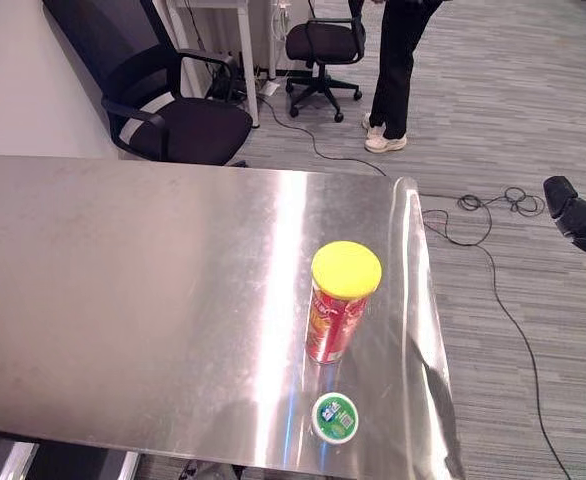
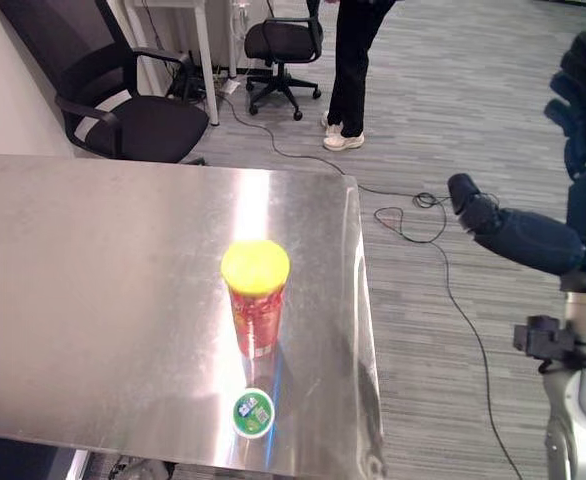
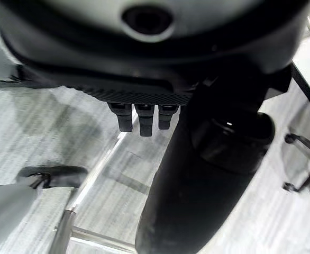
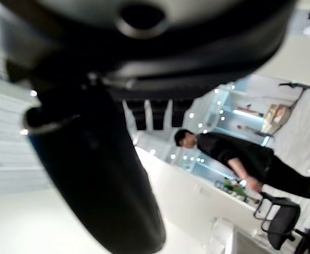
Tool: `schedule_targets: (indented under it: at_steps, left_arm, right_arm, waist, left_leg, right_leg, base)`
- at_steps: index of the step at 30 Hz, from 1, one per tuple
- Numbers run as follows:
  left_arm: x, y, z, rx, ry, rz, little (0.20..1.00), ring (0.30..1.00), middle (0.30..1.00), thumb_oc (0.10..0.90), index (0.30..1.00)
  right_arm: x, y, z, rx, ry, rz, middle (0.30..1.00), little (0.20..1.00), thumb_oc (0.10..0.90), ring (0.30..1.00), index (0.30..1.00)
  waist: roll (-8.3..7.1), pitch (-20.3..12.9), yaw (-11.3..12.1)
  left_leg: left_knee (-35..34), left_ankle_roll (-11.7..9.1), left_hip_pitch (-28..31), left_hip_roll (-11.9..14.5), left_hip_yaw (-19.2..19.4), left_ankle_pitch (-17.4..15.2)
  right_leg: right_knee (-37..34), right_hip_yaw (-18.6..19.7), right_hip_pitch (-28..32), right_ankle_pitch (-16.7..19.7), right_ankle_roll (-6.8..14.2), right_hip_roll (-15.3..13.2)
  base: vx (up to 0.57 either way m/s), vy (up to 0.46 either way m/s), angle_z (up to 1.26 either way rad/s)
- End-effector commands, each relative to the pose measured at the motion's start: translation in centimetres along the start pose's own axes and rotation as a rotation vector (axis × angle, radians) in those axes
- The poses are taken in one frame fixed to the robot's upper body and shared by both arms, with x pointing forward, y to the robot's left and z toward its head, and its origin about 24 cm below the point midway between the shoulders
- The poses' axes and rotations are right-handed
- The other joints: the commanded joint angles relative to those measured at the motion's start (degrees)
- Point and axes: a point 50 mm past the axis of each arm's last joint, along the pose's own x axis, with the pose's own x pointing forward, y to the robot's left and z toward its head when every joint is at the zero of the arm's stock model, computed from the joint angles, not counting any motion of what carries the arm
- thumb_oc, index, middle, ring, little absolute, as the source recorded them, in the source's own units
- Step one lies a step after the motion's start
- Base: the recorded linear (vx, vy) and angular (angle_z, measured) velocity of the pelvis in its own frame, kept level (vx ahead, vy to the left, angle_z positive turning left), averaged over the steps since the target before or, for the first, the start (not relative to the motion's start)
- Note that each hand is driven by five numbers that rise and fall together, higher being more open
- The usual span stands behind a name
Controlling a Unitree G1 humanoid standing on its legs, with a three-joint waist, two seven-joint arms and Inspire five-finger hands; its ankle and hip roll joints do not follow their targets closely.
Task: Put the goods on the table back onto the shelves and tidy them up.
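- The table (image 1: 123, 300) carries two goods, both close to its near right corner; part of a shelf can be made out at the lower left, below the table.
- The can (image 1: 340, 303), red with a yellow lid, stands upright just in from the right edge.
- The cup (image 1: 334, 417), small with a green top, sits at the near edge, just in front of the can.
- The right robot hand (image 2: 573, 110) hangs raised off the table's right side, fingers apart and empty.
- The left robot hand (image 3: 139, 116) also looks straight-fingered, holding nothing.
- Judged step: reaching has not begun. Next, the right robot hand must come down beside the can and close round its body.
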Motion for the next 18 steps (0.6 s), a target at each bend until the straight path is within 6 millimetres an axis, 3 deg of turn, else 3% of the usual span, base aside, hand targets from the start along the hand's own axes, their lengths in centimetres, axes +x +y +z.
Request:
schedule_targets:
  at_steps: [1, 3, 6, 7, 12, 14, 15, 16, 18]
  left_arm:
    - [0.2, 0.8, 1.4, 0.127, -0.055, -0.021, 0.9, 0.9, 0.9, 0.8, 0.9]
    - [0.2, 0.9, 1.5, 0.131, -0.06, -0.02, 0.9, 0.9, 0.9, 0.8, 0.9]
    - [0.1, 2.2, 2.0, 0.102, -0.081, 0.024, 0.9, 0.9, 0.9, 0.8, 0.9]
    - [0.1, 3.0, 2.8, 0.081, -0.107, 0.048, 0.9, 0.9, 0.9, 0.8, 0.9]
    - [-0.1, 4.4, 3.4, 0.044, -0.132, 0.08, 0.9, 0.9, 0.9, 0.8, 0.9]
    - [-0.2, 5.0, 3.1, 0.011, -0.122, 0.097, 0.9, 0.9, 0.9, 0.8, 0.9]
    - [-0.2, 5.0, 3.4, -0.009, -0.132, 0.099, 0.9, 0.9, 0.9, 0.8, 0.9]
    - [-0.2, 5.0, 3.4, -0.012, -0.133, 0.094, 0.9, 0.9, 0.9, 0.8, 0.9]
    - [-0.2, 5.4, 3.5, -0.018, -0.134, 0.099, 0.9, 0.9, 0.9, 0.8, 0.9]
  right_arm:
    - [1.3, -0.9, 3.1, 0.037, -0.229, -0.085, 0.9, 0.9, 0.8, 0.9, 0.9]
    - [1.1, -0.8, 2.9, 0.04, -0.22, -0.091, 0.9, 0.9, 0.8, 0.9, 0.9]
    - [0.9, -0.3, 2.0, 0.062, -0.19, -0.117, 0.9, 0.9, 0.8, 0.9, 0.9]
    - [0.7, 0.4, 1.1, 0.107, -0.162, -0.13, 0.9, 0.9, 0.8, 0.9, 0.9]
    - [0.1, 0.6, -0.1, 0.082, -0.089, -0.16, 0.9, 0.9, 0.8, 0.9, 0.9]
    - [0.0, 0.7, -0.5, 0.085, -0.078, -0.177, 0.9, 0.9, 0.8, 0.9, 0.9]
    - [-0.1, 1.0, -0.6, 0.096, -0.07, -0.178, 0.9, 0.9, 0.8, 0.9, 0.9]
    - [-0.4, 1.5, -0.9, 0.127, -0.052, -0.175, 0.9, 0.9, 0.8, 0.9, 0.9]
    - [-1.6, 0.8, -2.5, 0.15, 0.035, -0.235, 0.9, 0.9, 0.8, 0.9, 0.9]
  waist:
    - [-1.82, -0.89, 1.52]
    - [-1.85, -0.56, 1.67]
    - [-2.61, 1.42, 2.12]
    - [-2.87, 2.69, 3.21]
    - [-1.98, 2.63, 7.06]
    - [-2.76, 1.77, 8.65]
    - [-3.82, 1.42, 9.59]
    - [-4.92, 0.98, 10.86]
    - [-7.26, 0.2, 11.71]
  left_leg:
    - [0.6, 2.67, -0.99, -2.16, 0.83, -3.07]
    - [0.6, 2.98, -1.21, -2.5, 0.76, -3.31]
    - [0.6, 3.54, -2.61, -3.25, 1.37, -3.23]
    - [0.6, 3.91, -4.77, -2.97, 1.74, -2.37]
    - [0.6, 4.84, -9.49, -1.81, 0.97, 0.33]
    - [0.6, 5.17, -10.96, -2.28, 0.67, 0.83]
    - [0.6, 5.23, -12.11, -2.7, 0.87, 1.45]
    - [0.6, 5.23, -12.42, -3.07, 1.28, 1.56]
    - [0.62, 5.18, -13.59, -4.26, 0.84, 2.75]
  right_leg:
    - [4.08, 2.11, 1.7, -6.34, 7.94, -5.55]
    - [4.37, 2.11, 1.09, -5.86, 8.29, -5.9]
    - [5.93, 2.02, -2.61, -2.03, 9.64, -6.51]
    - [8.37, -0.16, -4.64, -2.47, 9.87, -6.54]
    - [22.57, -4.91, -0.45, -11.04, 8.25, -6.41]
    - [26.88, -5.16, 1.64, -12.85, 7.55, -4.62]
    - [25.03, -5.44, 3.36, -13.42, 7.66, -3.99]
    - [21.67, -7.04, 5.55, -16.83, 6.32, -3.33]
    - [13.18, -5.74, 8.93, -19.05, 4.73, -0.81]
  base:
    - [-0.06, 0.141, 0.0]
    - [-0.12, 0.115, -0.03]
    - [-0.22, 0.067, -0.21]
    - [-0.37, 0.069, -0.36]
    - [-0.29, 0.049, 0.03]
    - [-0.2, -0.003, -0.05]
    - [-0.19, -0.063, -0.09]
    - [-0.17, -0.124, 0.09]
    - [-0.13, -0.113, 0.05]
